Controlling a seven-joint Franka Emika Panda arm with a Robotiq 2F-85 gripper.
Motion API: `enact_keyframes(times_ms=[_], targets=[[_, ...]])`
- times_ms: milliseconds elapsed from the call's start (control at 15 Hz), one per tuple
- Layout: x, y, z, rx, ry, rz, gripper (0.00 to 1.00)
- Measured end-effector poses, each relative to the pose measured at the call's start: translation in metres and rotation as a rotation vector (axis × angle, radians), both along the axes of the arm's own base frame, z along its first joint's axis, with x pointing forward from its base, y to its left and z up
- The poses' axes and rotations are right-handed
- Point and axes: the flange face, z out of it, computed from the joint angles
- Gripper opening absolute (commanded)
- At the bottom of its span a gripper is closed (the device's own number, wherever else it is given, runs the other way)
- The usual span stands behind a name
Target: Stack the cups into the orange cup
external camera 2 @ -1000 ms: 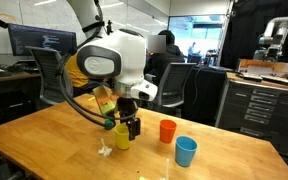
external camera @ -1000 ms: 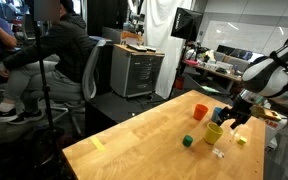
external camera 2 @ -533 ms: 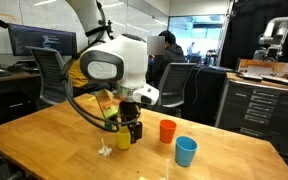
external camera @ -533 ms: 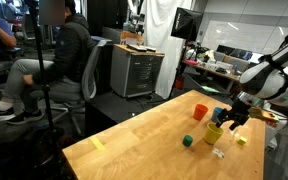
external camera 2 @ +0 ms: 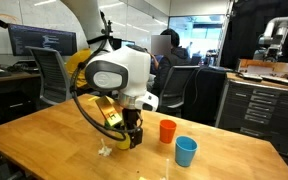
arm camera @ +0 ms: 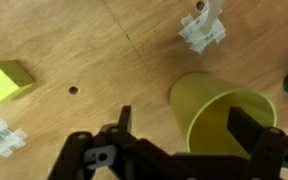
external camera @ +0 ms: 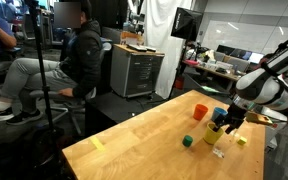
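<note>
1. Yellow plastic tumbler (arm camera: 216,112) stands mouth up on the wooden worktop (arm camera: 104,50), with one finger of the pincer (arm camera: 184,120) over its mouth and the other outside it. In the wrist view it sits nearer one finger than the other. The jaws are spread wide and grip nothing
2. The step in hand looks to be taking hold of this cup, one of the two that must go into the orange one. Centre the pincer on it before closing, so both fingers meet the wall together and the light cup is not pushed sideways or tipped
3. Bring the fingers well below the rim before squeezing; the tips are still well above the worktop. Close gently, since thin tapered plastic will probably flex and could slip out of a hard pinch
4. Orange-red tapered plastic tumbler (external camera 2: 167,130) stands upright just beside the pincer, and the blue plastic tumbler (external camera 2: 186,151) stands beyond it, farther from the pincer. The carry is short, so lift the yellow cup's base clear of the orange rim before moving across
5. Hold the cup level, line its base up over the orange mouth and lower it until it nests. Open the pincer only then, as a drop from height could bounce or topple both cups
6. A pale clear plastic piece (arm camera: 202,30) lies near the pincer just past the yellow cup, and a small dark green block (external camera: 187,141) lies a little way off. Keep the fingers off both on the way down and up
</note>
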Motion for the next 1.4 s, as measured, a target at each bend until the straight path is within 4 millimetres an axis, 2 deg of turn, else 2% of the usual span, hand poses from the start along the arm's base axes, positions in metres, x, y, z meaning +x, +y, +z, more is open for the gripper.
enact_keyframes(times_ms=[267,600,733,867,1400], targets=[[0.004,0.002,-0.004,0.012,-0.003,0.025,0.36],[0.008,0.011,-0.003,0.026,-0.010,0.041,0.03],[0.009,0.011,-0.003,0.024,-0.011,0.045,0.00],[0.009,0.011,-0.003,0.022,-0.010,0.043,0.04],[0.012,0.011,0.005,0.016,-0.014,0.042,0.03]])
